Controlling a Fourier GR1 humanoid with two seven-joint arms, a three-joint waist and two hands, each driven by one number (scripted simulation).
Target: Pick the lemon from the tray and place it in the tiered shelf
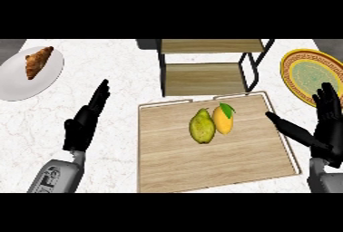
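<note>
A yellow lemon (223, 120) with a green leaf lies near the middle of the wooden tray (174, 167), touching a green-yellow fruit (202, 127) on its left. The tiered shelf (204, 78), black-framed with wooden boards, stands just behind the tray. My right hand (325, 127) is open at the tray's right edge, fingers up and thumb pointing toward the lemon, a short way off it. Over the counter left of the tray, my left hand (85, 121) is open with straight fingers. Neither hand holds anything.
A white plate (17, 79) with a croissant (38, 61) sits at the far left. A yellow patterned plate (309, 72) with a green centre lies at the far right, just behind my right hand. The counter is white marble.
</note>
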